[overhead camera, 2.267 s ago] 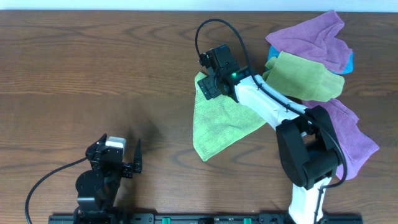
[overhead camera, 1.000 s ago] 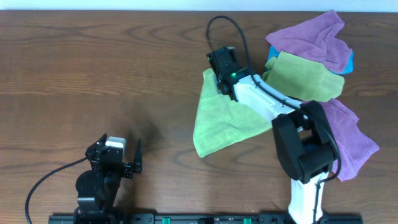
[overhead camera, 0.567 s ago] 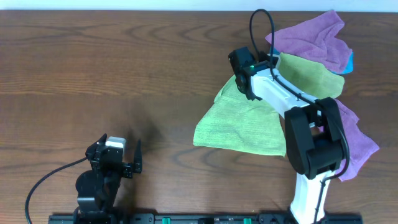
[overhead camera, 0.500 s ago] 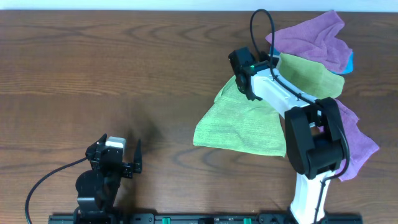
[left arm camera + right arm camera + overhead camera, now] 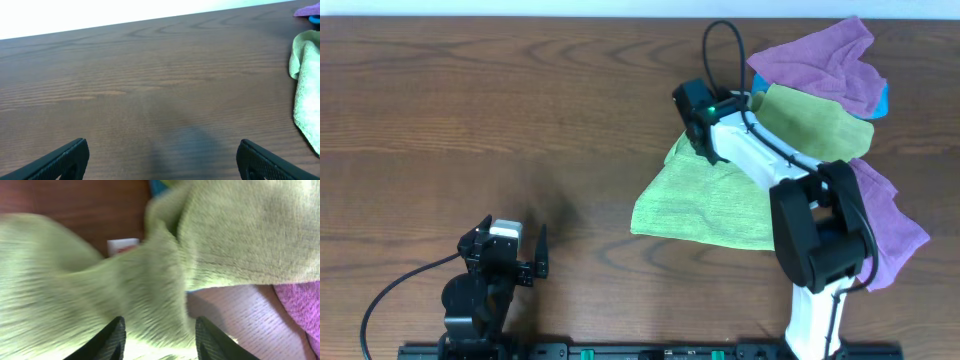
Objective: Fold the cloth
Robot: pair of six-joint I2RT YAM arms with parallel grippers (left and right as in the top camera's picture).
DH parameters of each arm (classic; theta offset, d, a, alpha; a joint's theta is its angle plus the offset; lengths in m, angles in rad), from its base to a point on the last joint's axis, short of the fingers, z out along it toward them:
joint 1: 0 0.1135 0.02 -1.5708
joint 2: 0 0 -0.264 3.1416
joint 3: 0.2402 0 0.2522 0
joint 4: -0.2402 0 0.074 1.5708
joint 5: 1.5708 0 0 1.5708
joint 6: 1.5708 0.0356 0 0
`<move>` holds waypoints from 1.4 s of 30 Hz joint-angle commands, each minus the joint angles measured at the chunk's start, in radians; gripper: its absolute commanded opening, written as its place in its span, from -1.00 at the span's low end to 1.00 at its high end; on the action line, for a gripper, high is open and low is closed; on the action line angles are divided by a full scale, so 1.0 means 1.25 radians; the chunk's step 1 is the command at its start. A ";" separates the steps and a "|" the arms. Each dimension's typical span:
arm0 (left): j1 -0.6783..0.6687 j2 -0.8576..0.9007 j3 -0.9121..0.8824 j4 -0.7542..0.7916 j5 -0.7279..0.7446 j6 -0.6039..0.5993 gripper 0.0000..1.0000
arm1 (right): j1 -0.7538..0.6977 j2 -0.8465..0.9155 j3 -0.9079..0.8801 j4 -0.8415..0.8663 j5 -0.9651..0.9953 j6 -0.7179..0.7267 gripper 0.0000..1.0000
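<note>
One cloth [image 5: 705,205] lies spread right of centre, beside the pile [image 5: 820,70]. My right gripper [image 5: 693,118] is at its far corner, likely to fold it over. I can't tell its grip. Left gripper [image 5: 162,157] idles near-left, released.

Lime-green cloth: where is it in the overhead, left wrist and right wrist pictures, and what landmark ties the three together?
Overhead: the lime-green cloth lies spread out right of centre.
Left wrist: only an edge of the cloth shows, at the right border.
Right wrist: the cloth, blurred, fills the left and middle of the picture.
Shared landmark: the dark wooden table under the cloth.
</note>
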 commanded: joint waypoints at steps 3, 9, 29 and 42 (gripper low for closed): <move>-0.002 -0.005 -0.015 -0.009 -0.015 -0.009 0.91 | 0.027 -0.095 0.058 0.005 0.003 -0.033 0.11; -0.002 -0.005 -0.015 -0.009 -0.015 -0.009 0.91 | 0.027 -0.099 0.056 0.039 -0.118 -0.061 -0.27; -0.002 -0.005 -0.015 -0.009 -0.015 -0.009 0.91 | 0.031 0.047 0.056 0.132 -0.308 -0.173 -0.97; -0.002 -0.005 -0.015 -0.009 -0.015 -0.009 0.91 | 0.033 0.063 0.053 0.123 -0.332 -0.173 -0.97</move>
